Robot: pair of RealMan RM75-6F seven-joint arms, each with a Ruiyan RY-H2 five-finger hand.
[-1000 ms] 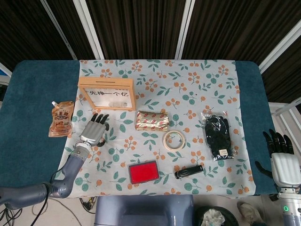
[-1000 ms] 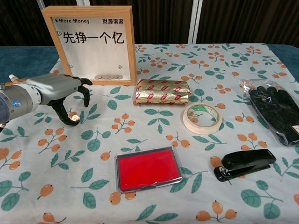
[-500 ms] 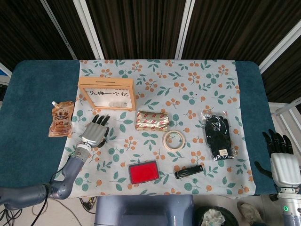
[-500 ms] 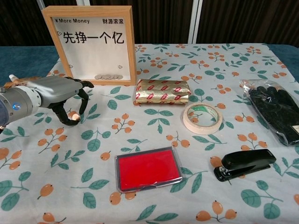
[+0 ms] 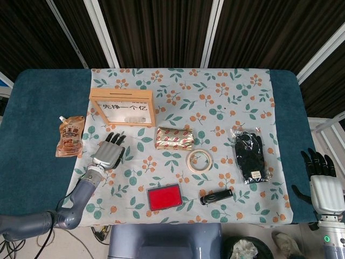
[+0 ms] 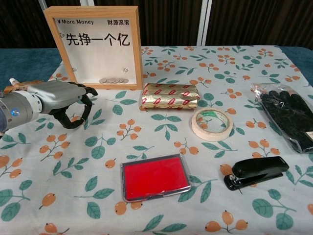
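Chest view: left hand (image 6: pixel 54 100) fingers (image 6: pixel 82 108) curl together just before the wooden frame (image 6: pixel 93 45).

The left hand (image 5: pixel 109 154) is resting on the floral counter (image 5: pixel 215 97) just below a wooden frame (image 5: pixel 122 107), while the right hand (image 5: pixel 322 181) is hanging off the counter's right edge.

Place: we take this for a robot test room or lab, not a home.
Surface (image 5: pixel 43 91): we see blue felt under a floral cloth (image 5: pixel 215 86), staged like a trial bench.
Props: we count unrelated items laid apart, a stapler (image 6: pixel 256 172), a tape roll (image 6: pixel 212 124), a red ink pad (image 6: pixel 155 177), bagged gloves (image 6: pixel 288 120).
Backdrop: we see dark slatted panels with pale metal bars (image 5: pixel 102 32).
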